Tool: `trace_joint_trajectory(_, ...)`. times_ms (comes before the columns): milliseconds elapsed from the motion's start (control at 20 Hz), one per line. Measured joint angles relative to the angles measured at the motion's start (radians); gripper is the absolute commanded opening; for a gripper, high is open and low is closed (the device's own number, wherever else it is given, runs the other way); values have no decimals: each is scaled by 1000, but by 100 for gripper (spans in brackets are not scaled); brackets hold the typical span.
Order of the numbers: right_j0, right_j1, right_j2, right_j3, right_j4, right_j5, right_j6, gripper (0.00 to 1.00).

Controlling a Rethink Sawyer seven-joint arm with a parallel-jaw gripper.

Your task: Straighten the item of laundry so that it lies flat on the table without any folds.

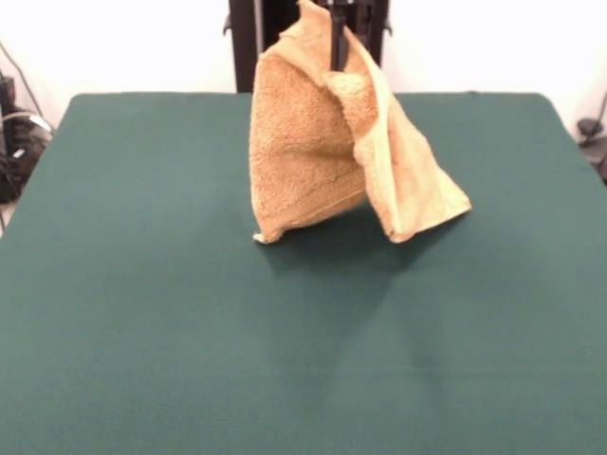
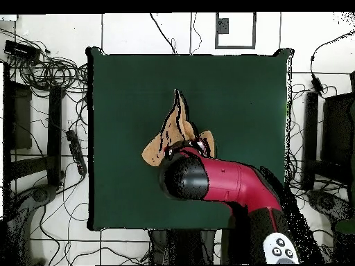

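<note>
Going left to right in the front view: the table is bare green cloth on its left side; then around the middle, toward the far edge, the towel hangs up off the surface like a little tent; its top is pinched at the gripper, which looks clamped on the cloth, though the fabric hides most of it; two lower corners hang above the table, one left of centre, one further right; the right side of the table is bare too. From overhead, the red arm covers part of the towel.
</note>
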Motion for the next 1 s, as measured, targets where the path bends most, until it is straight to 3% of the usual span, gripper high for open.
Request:
trace_joint_trajectory(700,-83,-3,48,-1,-2,0,0,0)
trace_joint_trajectory(1000,-78,23,79,-8,-5,0,0,0)
